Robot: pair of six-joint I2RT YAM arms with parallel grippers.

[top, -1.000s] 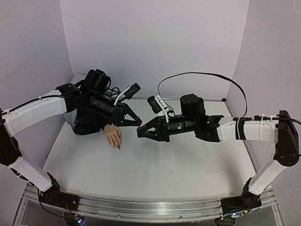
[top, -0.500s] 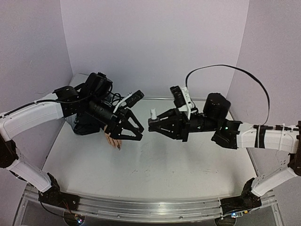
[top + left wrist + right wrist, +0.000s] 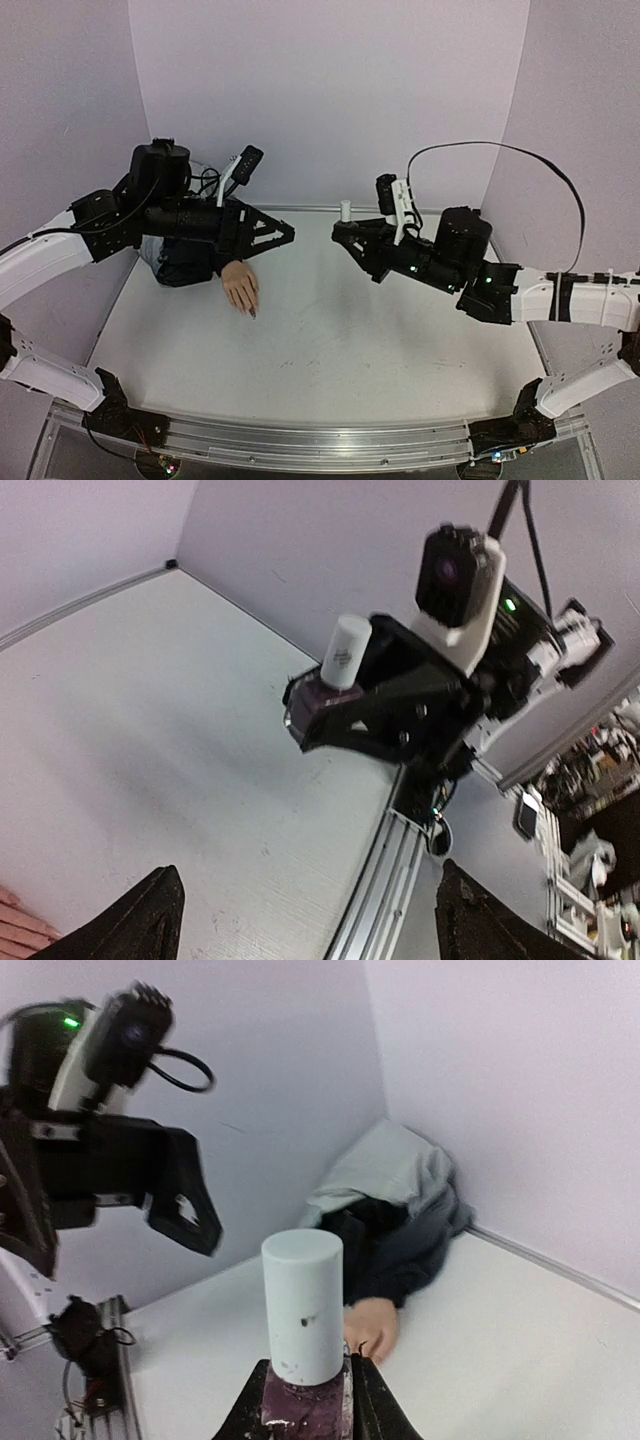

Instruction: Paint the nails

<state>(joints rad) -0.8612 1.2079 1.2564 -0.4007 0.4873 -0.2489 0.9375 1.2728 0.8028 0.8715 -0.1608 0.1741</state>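
Peach-coloured and small, the mannequin hand (image 3: 241, 288) lies flat on the white table (image 3: 330, 350). In the top view it is at about 10 o'clock from the table's middle, with its fingers pointing toward 5 o'clock. The nails (image 3: 251, 312) sit at the finger ends, too small to make out beyond one dark tip. Its black sleeve (image 3: 185, 265) runs off toward 10 o'clock into the back left corner, where pale grey cloth (image 3: 385, 1175) is bunched against the wall. The left gripper (image 3: 305, 900) hangs in the air just above the hand, at its 12 o'clock, jaws spread wide and holding nothing. Facing it from 3 o'clock, well apart, the right gripper (image 3: 347, 232) is clamped on the purple body of a nail-polish bottle (image 3: 302, 1310), which stands upright with its white cap on.
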